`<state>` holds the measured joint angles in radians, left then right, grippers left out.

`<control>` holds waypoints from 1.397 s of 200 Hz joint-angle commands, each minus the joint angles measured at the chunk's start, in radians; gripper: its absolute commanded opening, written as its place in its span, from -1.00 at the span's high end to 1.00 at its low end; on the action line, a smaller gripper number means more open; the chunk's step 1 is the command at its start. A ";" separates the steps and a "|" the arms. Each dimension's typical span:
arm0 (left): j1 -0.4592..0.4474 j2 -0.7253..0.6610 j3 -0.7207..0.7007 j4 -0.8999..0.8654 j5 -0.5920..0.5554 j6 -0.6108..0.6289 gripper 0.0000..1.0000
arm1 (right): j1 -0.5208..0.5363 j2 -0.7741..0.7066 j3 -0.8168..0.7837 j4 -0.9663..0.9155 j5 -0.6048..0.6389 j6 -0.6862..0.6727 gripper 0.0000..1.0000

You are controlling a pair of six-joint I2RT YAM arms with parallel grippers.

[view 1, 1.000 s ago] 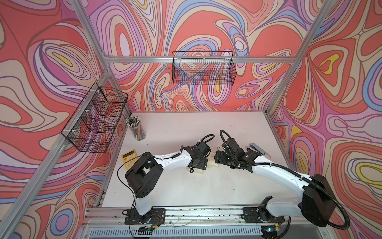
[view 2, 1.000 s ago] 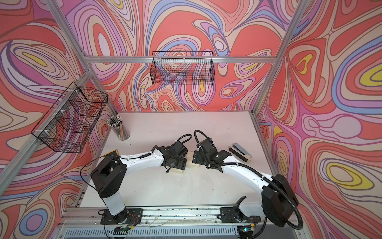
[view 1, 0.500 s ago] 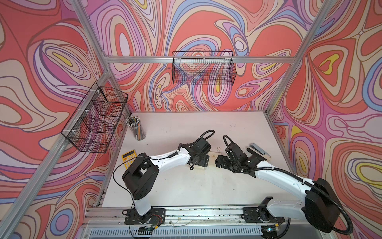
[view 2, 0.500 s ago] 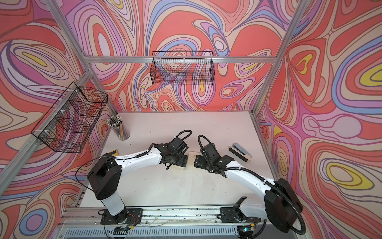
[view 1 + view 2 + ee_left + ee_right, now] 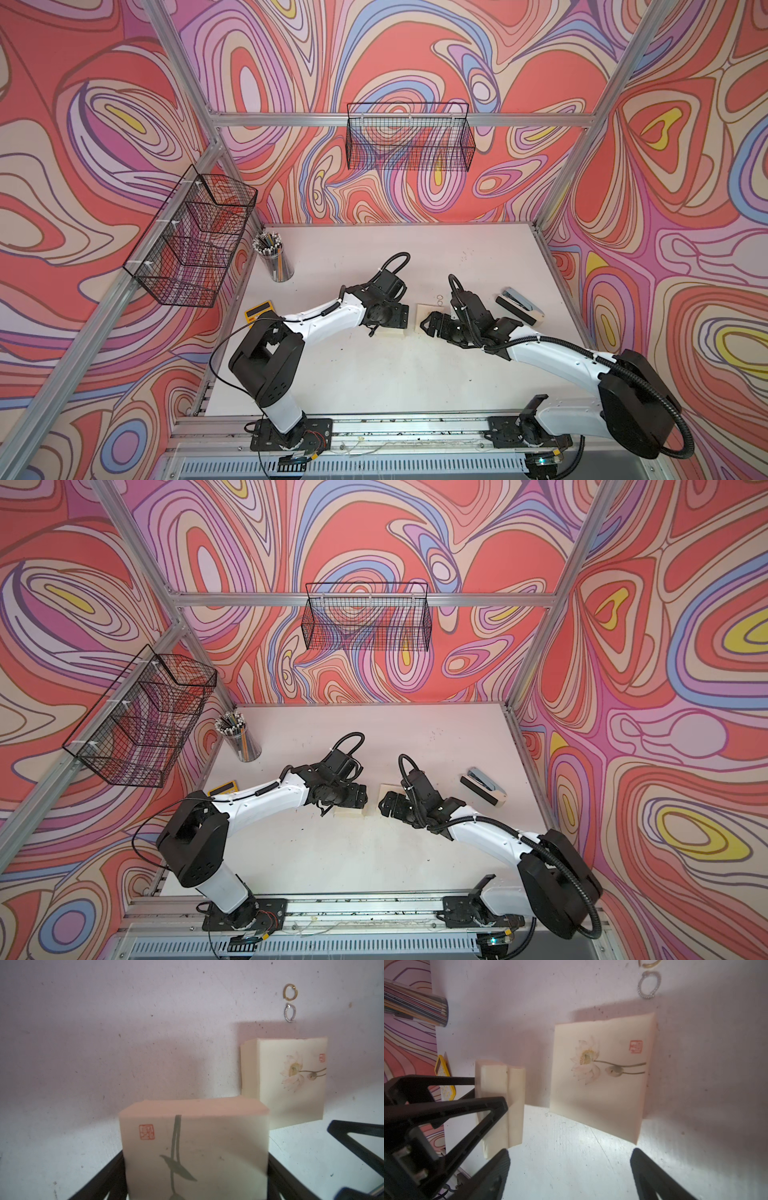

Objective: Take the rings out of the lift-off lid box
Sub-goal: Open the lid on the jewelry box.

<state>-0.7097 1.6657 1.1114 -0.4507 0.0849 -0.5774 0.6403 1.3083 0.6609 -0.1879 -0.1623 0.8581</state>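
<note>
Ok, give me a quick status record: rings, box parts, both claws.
rings: gold-toned ring and silver ring, both out on the table, side by side, just beyond the lid
lid: off, lying on the table, flower print up
box base: between the left claw's fingers, apart from the lid
left claw: closed on the box base
right claw: open, empty, near the lid
task state: both rings out of the box
</note>
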 commanded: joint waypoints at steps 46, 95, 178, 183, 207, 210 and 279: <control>0.015 -0.050 -0.028 0.086 0.158 -0.071 -0.68 | -0.005 0.035 -0.036 0.139 -0.046 0.026 -0.87; 0.029 -0.067 -0.046 0.116 0.196 -0.097 -0.74 | -0.004 0.034 -0.040 0.144 -0.042 0.020 -0.85; 0.033 -0.063 -0.080 0.180 0.262 -0.147 -0.75 | 0.006 0.065 -0.016 0.110 -0.023 0.006 -0.84; 0.033 -0.062 -0.082 0.207 0.262 -0.148 -0.74 | 0.006 0.066 -0.015 0.112 -0.022 0.004 -0.84; 0.033 -0.059 -0.094 0.231 0.282 -0.162 -0.64 | 0.007 0.075 -0.007 0.104 -0.015 0.003 -0.84; 0.033 -0.059 -0.095 0.235 0.286 -0.163 -0.64 | 0.007 0.076 -0.005 0.100 -0.014 0.002 -0.84; 0.039 -0.081 -0.110 0.271 0.311 -0.183 -0.68 | 0.017 0.100 0.010 0.065 0.012 -0.009 -0.84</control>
<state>-0.6662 1.6196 1.0004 -0.2504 0.3325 -0.7380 0.6449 1.3785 0.6567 -0.0856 -0.1761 0.8574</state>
